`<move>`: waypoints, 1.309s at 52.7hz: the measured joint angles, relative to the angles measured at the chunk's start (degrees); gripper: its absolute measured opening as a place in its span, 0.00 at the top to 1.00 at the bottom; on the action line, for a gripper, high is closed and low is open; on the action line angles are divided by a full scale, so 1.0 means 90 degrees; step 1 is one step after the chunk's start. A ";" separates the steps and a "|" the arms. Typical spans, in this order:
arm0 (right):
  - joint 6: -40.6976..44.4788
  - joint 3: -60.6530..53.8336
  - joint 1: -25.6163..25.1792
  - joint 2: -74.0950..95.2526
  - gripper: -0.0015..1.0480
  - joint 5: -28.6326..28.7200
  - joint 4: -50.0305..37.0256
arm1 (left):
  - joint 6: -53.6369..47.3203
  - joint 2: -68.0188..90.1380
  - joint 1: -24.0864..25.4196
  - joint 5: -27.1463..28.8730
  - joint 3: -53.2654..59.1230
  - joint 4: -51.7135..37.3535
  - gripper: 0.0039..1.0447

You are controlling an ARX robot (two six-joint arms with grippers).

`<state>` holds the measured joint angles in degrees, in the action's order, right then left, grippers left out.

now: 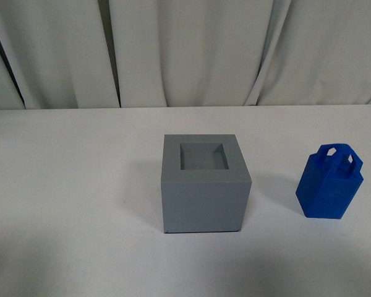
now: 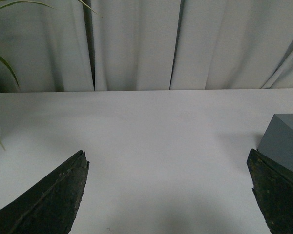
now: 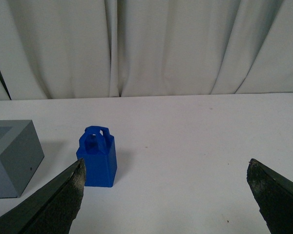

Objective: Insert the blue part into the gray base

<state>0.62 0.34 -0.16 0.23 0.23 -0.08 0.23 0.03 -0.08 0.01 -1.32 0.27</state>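
Plant leaves (image 2: 2, 61): at the far left edge of the left wrist view, clear of the work.
Left gripper (image 2: 167, 155): jaws spread wide with nothing between them, only bare table (image 1: 62, 185). It is not seen in the front view.
Gray base (image 1: 204, 185): stands flat at the middle of the table with its square recess (image 1: 202, 156) facing up and empty. From the left wrist camera only a corner of it shows, beyond the right-hand finger and apart from it.
Blue part (image 1: 329, 184): upright on the table to the right of the base, well apart from it, turned a little so one corner faces the camera. Its loop handle (image 1: 341, 153) is on top. Nothing touches it.
Right gripper (image 3: 166, 163): jaws wide and empty. In its own view the blue part sits far of the fingers and off toward the base side, not between them.
Curtain (image 1: 191, 49): pale folds along the far edge of the table.
Step in hand: by my reading, the very start. Neither arm has gone for the part, and the approach to the pick is the job now.
Next move calls for: the right arm, being nearer, to reach out and shift left until the part lies between its fingers, then close on two flat sides below the bevel. Since the part stands rotated, it will likely need turning square to the recess before it is lowered in.
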 joint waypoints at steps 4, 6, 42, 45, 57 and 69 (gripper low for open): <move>0.0000 0.0000 0.0000 0.0000 0.07 0.0000 0.0000 | 0.0000 0.0000 0.0000 0.0000 0.0000 0.0000 0.06; 0.0000 0.0000 0.0000 0.0000 0.07 0.0002 0.0000 | -0.0002 0.0000 0.0000 0.0000 0.0000 0.0000 0.06; 0.0000 0.0000 0.0000 0.0000 0.07 0.0000 0.0000 | -0.0002 0.0000 0.0000 0.0000 0.0000 0.0000 0.06; 0.0000 0.0000 0.0000 0.0000 0.07 0.0002 0.0000 | -0.0002 0.0000 0.0000 0.0000 0.0000 0.0000 0.06; 0.0000 0.0000 0.0000 0.0000 0.07 0.0000 0.0000 | 0.0000 0.0000 0.0000 0.0000 0.0000 0.0000 0.06; 0.0036 0.0015 -0.0053 0.0051 0.07 0.0223 0.0063 | -0.0002 0.0000 0.0000 0.0000 0.0000 0.0000 0.06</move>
<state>0.95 0.47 -0.64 0.69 2.24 0.49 0.21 0.03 -0.08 0.01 -1.32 0.27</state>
